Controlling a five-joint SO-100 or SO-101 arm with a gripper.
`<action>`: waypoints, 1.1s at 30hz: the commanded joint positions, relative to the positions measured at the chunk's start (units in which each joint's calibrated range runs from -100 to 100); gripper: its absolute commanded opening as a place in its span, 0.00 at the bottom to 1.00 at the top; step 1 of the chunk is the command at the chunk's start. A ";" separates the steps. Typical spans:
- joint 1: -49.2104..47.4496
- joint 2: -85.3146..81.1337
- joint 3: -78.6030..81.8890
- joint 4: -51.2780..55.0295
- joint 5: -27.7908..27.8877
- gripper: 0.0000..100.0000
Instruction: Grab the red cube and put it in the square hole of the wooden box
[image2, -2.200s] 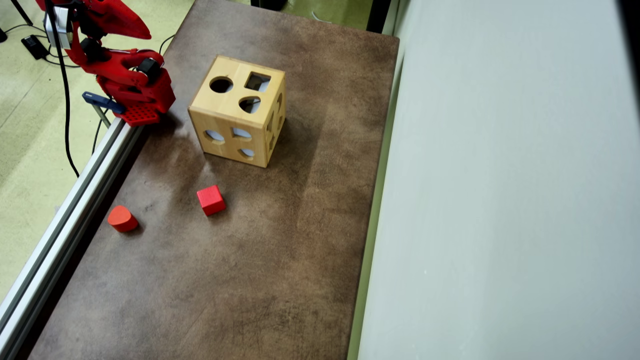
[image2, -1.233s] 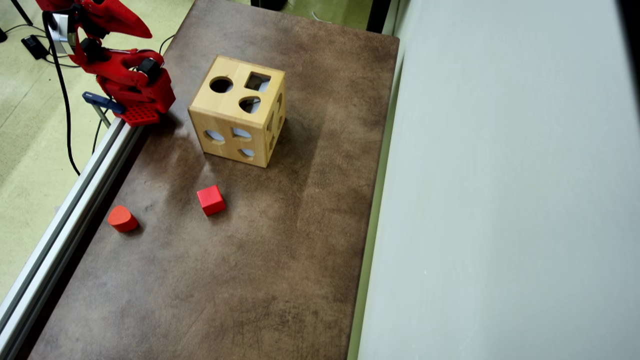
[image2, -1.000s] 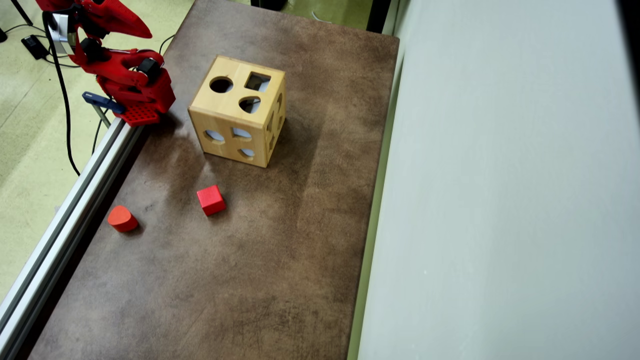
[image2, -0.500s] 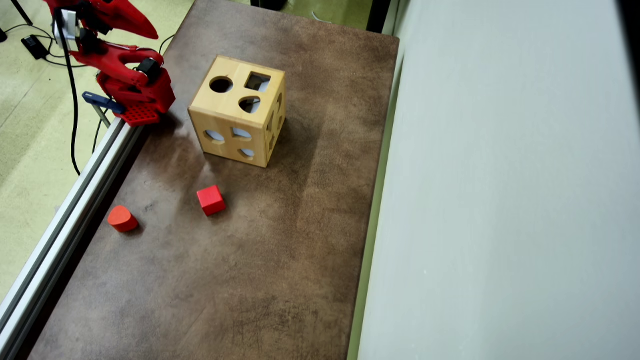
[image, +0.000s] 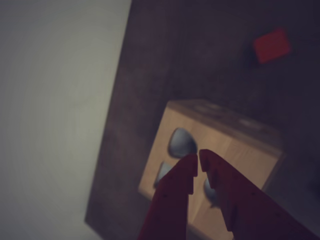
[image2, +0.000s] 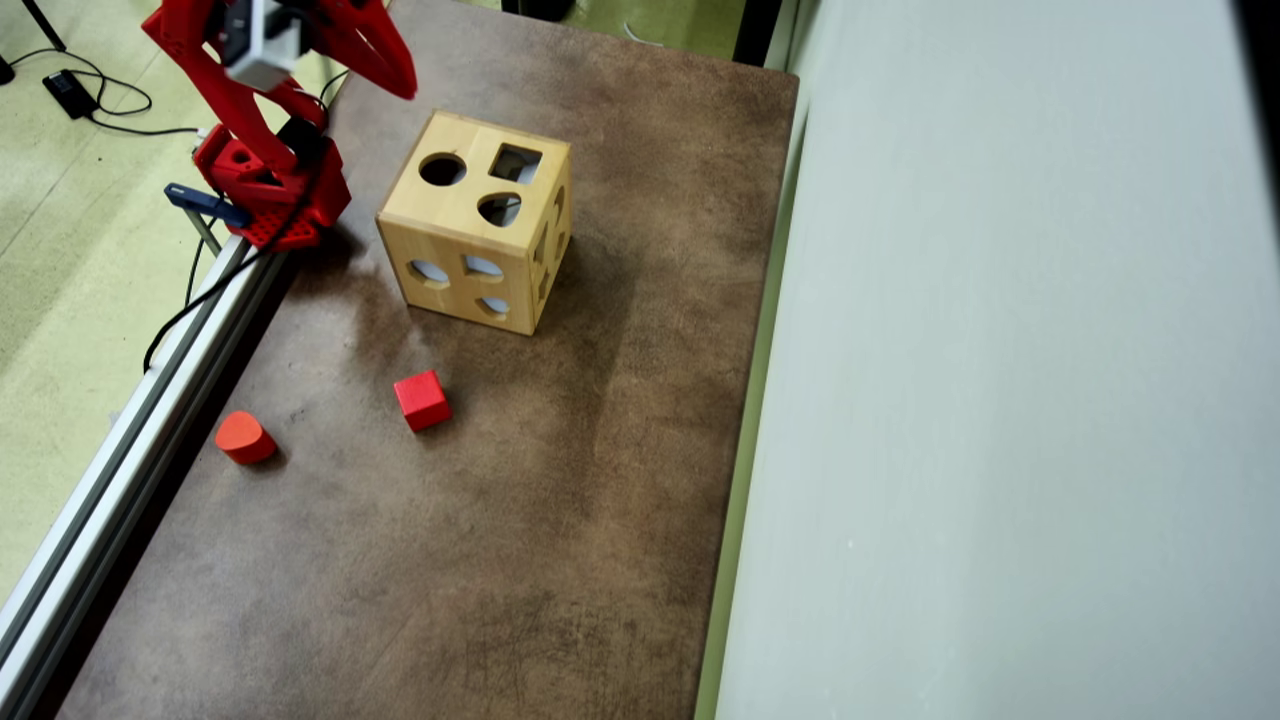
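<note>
The red cube (image2: 421, 400) lies on the brown table, in front of the wooden box (image2: 478, 220) in the overhead view. In the wrist view the cube (image: 271, 45) is small at the upper right, beyond the box (image: 250, 150). The box's top has a round hole, a square hole (image2: 515, 163) and a rounded hole. My red gripper (image2: 403, 85) hangs in the air to the upper left of the box. In the wrist view the gripper (image: 198, 159) has its jaws together with nothing between them, and it is far from the cube.
A red-orange cylinder block (image2: 244, 437) lies near the table's left edge by the metal rail (image2: 150, 400). The arm's base (image2: 265, 185) sits at the rail's far end. A pale wall (image2: 1000, 400) bounds the table on the right.
</note>
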 joint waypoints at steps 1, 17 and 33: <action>8.84 7.38 -2.09 0.17 7.08 0.03; 17.53 42.54 -2.18 -0.39 17.53 0.03; 18.27 58.16 -1.20 -18.89 24.96 0.03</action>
